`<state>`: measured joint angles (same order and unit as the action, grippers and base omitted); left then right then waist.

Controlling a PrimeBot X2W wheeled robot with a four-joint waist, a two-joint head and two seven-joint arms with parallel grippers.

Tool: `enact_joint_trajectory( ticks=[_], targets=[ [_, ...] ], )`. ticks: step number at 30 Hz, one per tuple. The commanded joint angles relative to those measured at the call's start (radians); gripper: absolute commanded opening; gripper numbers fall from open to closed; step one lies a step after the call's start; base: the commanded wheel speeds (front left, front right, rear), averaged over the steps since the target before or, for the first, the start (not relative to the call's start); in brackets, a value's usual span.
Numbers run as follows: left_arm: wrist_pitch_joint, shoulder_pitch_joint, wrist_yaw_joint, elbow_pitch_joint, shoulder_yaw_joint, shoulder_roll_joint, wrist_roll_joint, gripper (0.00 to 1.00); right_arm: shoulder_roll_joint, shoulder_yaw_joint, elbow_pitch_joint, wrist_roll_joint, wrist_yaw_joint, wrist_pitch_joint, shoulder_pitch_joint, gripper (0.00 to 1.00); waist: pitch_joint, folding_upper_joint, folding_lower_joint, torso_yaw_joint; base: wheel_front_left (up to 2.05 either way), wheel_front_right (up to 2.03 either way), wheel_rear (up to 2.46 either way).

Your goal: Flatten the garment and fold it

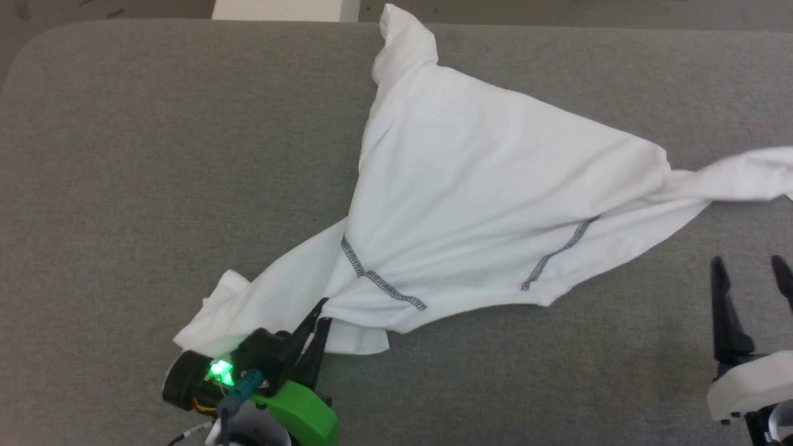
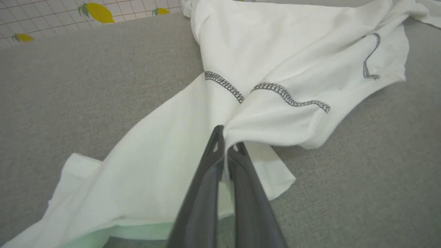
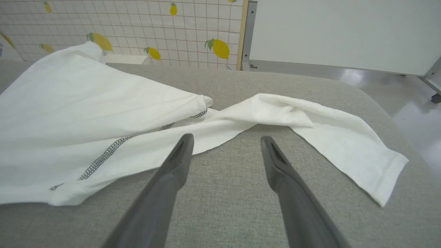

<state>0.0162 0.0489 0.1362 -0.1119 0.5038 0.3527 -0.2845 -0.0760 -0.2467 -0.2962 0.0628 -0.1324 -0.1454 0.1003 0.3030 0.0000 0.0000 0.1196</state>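
Found the garment [image 1: 483, 186] lying rumpled and unfolded on the grey bench [image 1: 124, 155], reaching from the far edge down toward the near left. Noted one sleeve [image 1: 743, 176] trailing off to the right, twisted where it joins the body. Recorded two runs of black-and-white zigzag stitching [image 1: 381, 282] on the near part of the cloth. Located the left gripper [image 1: 323, 310] at the garment's near-left edge, with jaws pinched tight on a fold of white fabric just near of the left run of stitching. Located the right gripper [image 1: 748, 263] at the near right over bare bench, with jaws wide and holding nothing, clear of the cloth and with the sleeve close beyond the fingertips. Noted a white box [image 1: 279, 9] past the far edge and a lemon-print tiled wall [image 3: 137, 20] behind.
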Motion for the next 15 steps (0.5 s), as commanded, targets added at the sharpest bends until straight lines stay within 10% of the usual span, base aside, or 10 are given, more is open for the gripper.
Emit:
enact_joint_trajectory(
  ticks=[1, 15],
  targets=[
    [-0.003, -0.014, 0.009, -0.015, -0.009, 0.013, -0.004, 0.00, -0.044, 0.033, -0.010, -0.007, 0.002, -0.032, 0.006, 1.00, -0.012, 0.0000, 0.0000, 0.035, 0.00, 0.00, 0.00],
    [-0.005, 0.067, -0.027, -0.025, 0.045, -0.031, -0.004, 0.00, -0.581, 0.375, 0.009, 0.107, 0.002, -0.273, -0.119, 1.00, 0.075, 0.0000, 0.0000, 0.095, 0.00, 0.00, 0.00]
  ],
)
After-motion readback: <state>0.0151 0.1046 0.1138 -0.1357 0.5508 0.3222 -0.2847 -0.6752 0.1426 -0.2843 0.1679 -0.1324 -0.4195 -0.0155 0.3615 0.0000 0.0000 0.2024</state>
